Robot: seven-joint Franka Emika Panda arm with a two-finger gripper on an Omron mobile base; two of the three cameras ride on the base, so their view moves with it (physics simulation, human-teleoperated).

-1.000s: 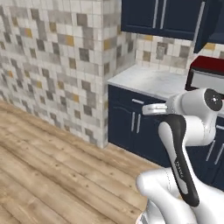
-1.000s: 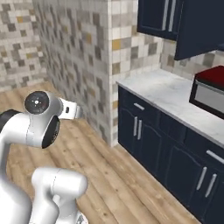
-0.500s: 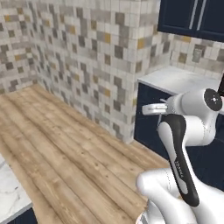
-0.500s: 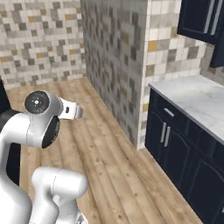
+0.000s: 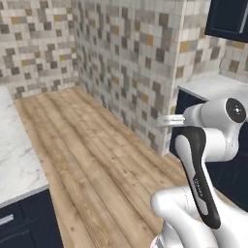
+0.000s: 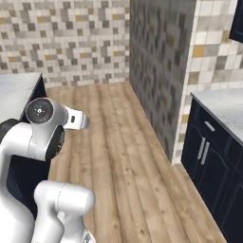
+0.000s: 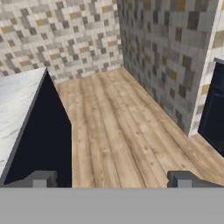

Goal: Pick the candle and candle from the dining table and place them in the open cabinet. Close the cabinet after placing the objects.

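A simulated kitchen with a pale wood-plank floor (image 5: 97,160), running back to a corner of walls tiled in small beige, grey and tan squares (image 5: 121,63). On the robot's left, the corner of the dining table (image 5: 14,160) comes into frame: a white marble-patterned top with grey veins over dark navy fronts. The hand view shows the same table corner (image 7: 17,105) at its left. On the right stands a run of navy base cabinets (image 6: 209,161) under a pale marble counter (image 6: 225,107), and a dark edge of an upper wall cabinet (image 5: 227,19) is cut off at the top corner.

The gripper (image 7: 111,179) has its two dark fingertips spread wide apart with nothing between them, aimed over bare floor. The table lies to the gripper's left and close by, so the coming move is likely a turn or drive leftward.

The candles cannot be made out; the visible stretch of tabletop is bare, and most of the table is out of frame. Whether the cabinet door stands open cannot be told.
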